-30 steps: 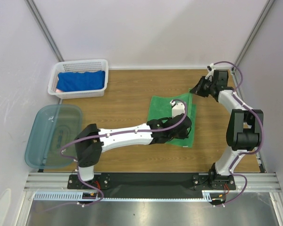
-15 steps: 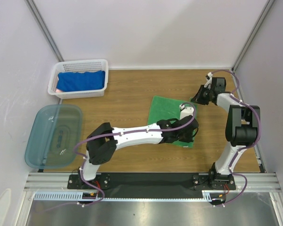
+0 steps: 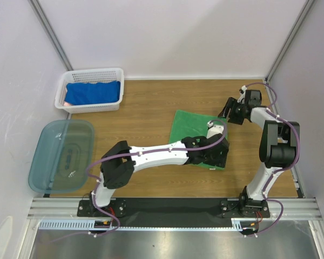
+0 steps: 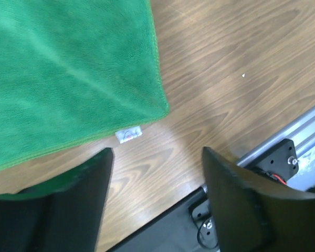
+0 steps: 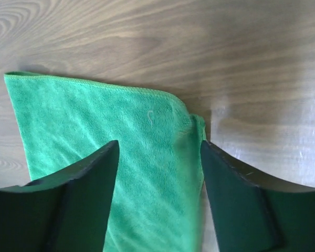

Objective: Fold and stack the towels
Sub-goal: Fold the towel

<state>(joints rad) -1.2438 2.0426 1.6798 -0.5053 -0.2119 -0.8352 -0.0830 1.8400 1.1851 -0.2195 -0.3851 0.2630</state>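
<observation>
A green towel (image 3: 190, 128) lies folded flat on the wooden table. My left gripper (image 3: 220, 158) hovers open over its near right corner. In the left wrist view that corner (image 4: 156, 100) and a small white label (image 4: 128, 135) lie just beyond the open left gripper (image 4: 157, 157), with only bare wood between the fingers. My right gripper (image 3: 228, 114) is open at the towel's far right corner. In the right wrist view the green towel (image 5: 121, 152) spreads under the open right gripper (image 5: 158, 148), held by neither finger. A blue towel (image 3: 93, 93) lies in the white basket (image 3: 89, 72).
A teal translucent bin stands at the table's left edge, near side of the basket. White walls close in the back and sides. The metal rail (image 3: 173, 206) with both arm bases runs along the near edge.
Both grippers went from shut to open, letting go of the green towel. The left gripper came down over the towel's near right corner; the right gripper came down to the far right corner.
</observation>
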